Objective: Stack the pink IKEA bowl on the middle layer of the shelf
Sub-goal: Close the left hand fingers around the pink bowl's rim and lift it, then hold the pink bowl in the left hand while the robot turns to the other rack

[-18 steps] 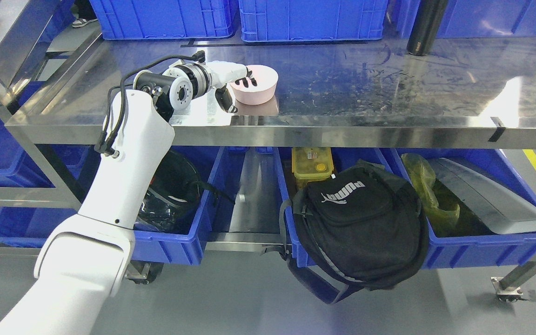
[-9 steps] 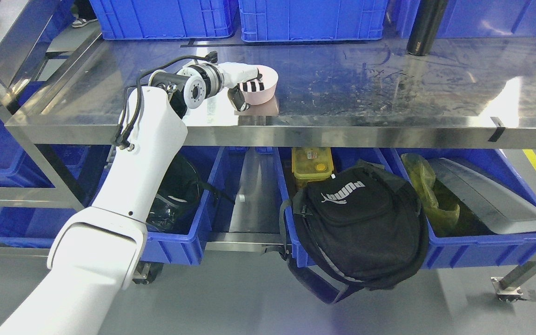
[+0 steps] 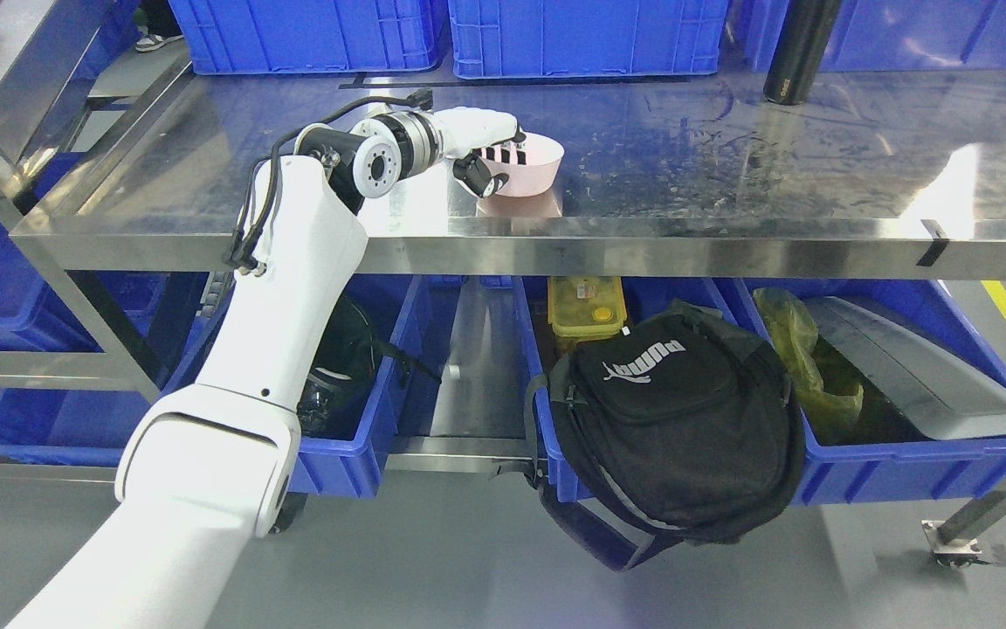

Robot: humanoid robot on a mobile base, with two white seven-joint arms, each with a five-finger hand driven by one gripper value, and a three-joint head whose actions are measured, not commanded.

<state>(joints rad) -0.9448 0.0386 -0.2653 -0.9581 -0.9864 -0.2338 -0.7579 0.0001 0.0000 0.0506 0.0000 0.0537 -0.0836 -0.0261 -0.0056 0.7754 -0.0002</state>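
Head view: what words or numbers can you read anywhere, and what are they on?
"PUMA", white letters seen upside down, with the leaping cat logo, on the black backpack.
Small pale print near the bottom of the black bottle: too small to read.
Label on the yellow box: too blurred to read.
Nothing readable on the pink bowl or the blue crates.

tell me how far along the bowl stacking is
Done: the left hand has gripped the pink bowl, fingers inside the rim and thumb outside, on the steel shelf. In hand: the bowl looks tilted or slightly lifted near the front edge. Left: stacking it; no second bowl shows to stack onto, so the target is unclear.
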